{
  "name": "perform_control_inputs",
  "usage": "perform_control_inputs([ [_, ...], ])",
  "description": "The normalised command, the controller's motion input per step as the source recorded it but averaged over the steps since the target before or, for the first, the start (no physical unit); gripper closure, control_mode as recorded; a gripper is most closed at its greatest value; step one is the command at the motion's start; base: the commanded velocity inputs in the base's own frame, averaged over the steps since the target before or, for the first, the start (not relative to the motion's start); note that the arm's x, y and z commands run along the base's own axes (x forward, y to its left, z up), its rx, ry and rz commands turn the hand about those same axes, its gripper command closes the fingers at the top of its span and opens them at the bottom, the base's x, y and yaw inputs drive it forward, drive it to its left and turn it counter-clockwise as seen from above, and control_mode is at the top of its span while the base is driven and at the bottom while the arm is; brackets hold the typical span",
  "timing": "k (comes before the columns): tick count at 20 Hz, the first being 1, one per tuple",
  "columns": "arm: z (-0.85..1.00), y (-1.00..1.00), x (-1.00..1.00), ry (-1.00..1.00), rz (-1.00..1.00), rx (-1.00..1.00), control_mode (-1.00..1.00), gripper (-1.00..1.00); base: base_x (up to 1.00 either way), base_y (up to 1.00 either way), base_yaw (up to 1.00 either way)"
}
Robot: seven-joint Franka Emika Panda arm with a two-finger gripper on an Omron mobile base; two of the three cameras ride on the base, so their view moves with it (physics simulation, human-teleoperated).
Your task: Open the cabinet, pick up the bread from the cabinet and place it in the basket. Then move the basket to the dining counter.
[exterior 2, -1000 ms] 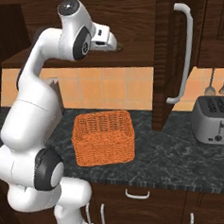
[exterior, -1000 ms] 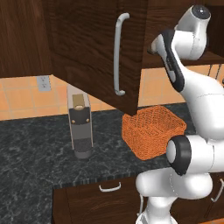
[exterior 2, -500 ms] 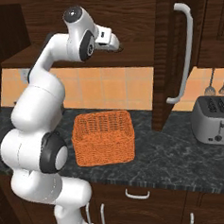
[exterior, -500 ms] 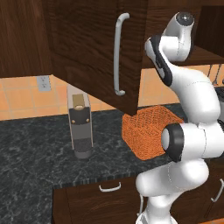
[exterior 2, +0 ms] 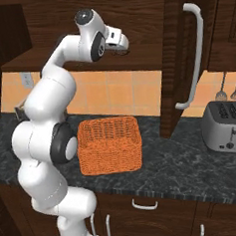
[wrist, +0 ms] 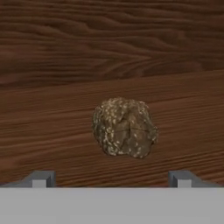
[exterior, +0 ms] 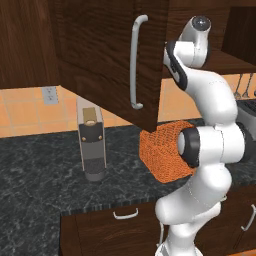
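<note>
I am seeing the gripper (wrist: 112, 178) standing wide open, nothing between its two finger tips (wrist: 40, 178), which are rising at the lower left and lower right of the hand view. Centred just above them, the bread (wrist: 124, 127) is sitting on the wooden shelf of the cabinet (wrist: 109, 52): a small rounded brown lump, speckled pale on top, cracked across the middle. In the right base view the gripper (exterior 2: 124, 46) is reaching into the open cabinet (exterior 2: 148, 23) at upper centre, beside the swung-out door with its curved silver handle (exterior 2: 194, 54). Below, the orange woven basket (exterior 2: 110, 144) is resting on the black granite worktop (exterior 2: 193, 169). Compared with a second ago, I am finding the arm stretched further into the cabinet, the hand deeper over the shelf; the basket is sitting where it was.
</note>
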Motion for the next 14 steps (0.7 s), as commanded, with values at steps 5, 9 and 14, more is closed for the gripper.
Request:
perform_control_inputs([
  [5, -0.06, -0.21, 0.44, -0.01, -0.05, 0.0, -1.0, -1.0, 0.0, 0.0, 0.0],
  [9, -0.16, -0.08, 0.43, 0.0, -0.06, 0.0, -1.0, -1.0, 0.0, 0.0, 0.0],
  [14, -0.05, -0.07, 0.43, 0.0, -0.04, 0.0, -1.0, -1.0, 0.0, 0.0, 0.0],
])
